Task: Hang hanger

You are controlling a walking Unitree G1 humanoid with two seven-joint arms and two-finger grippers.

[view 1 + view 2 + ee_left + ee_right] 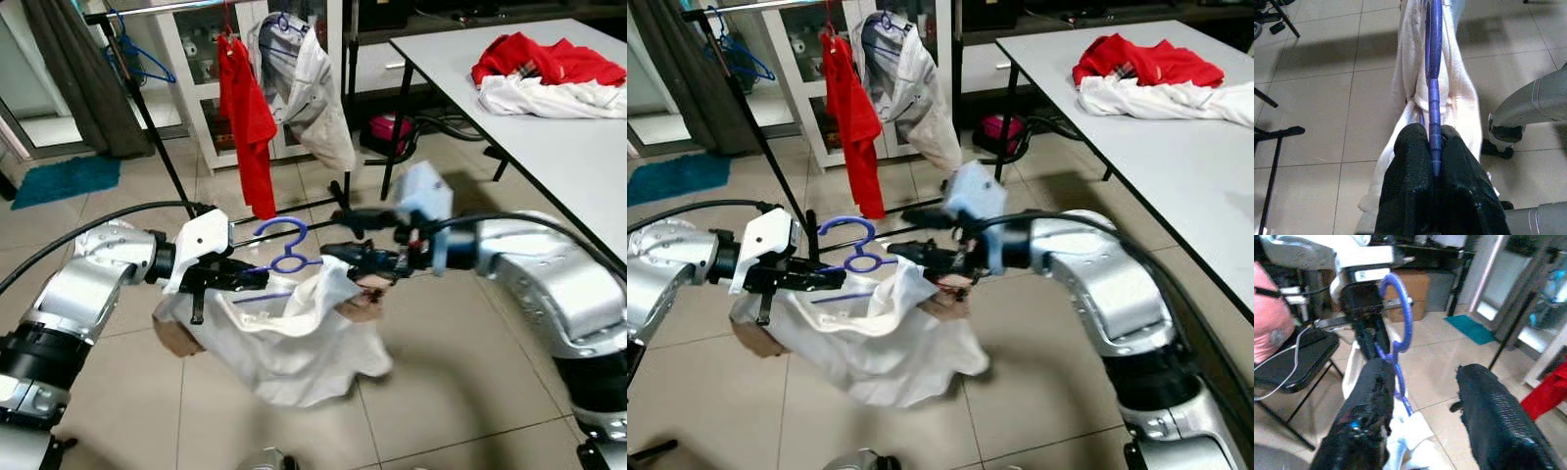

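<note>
While the soft white shirt (294, 338) droops over the tile floor (441, 392), its thin blue plastic hanger (284, 250) sits between both arms. The left gripper (1435, 147) pinches the hanger's bar tight. The right gripper (1425, 382) reaches in, fingers apart, beside the curly hook.

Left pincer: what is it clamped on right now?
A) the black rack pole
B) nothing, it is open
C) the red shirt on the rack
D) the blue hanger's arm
D: in the left wrist view the left pincer has its fingers pressed on the blue hanger, with the white garment draped over it.
</note>
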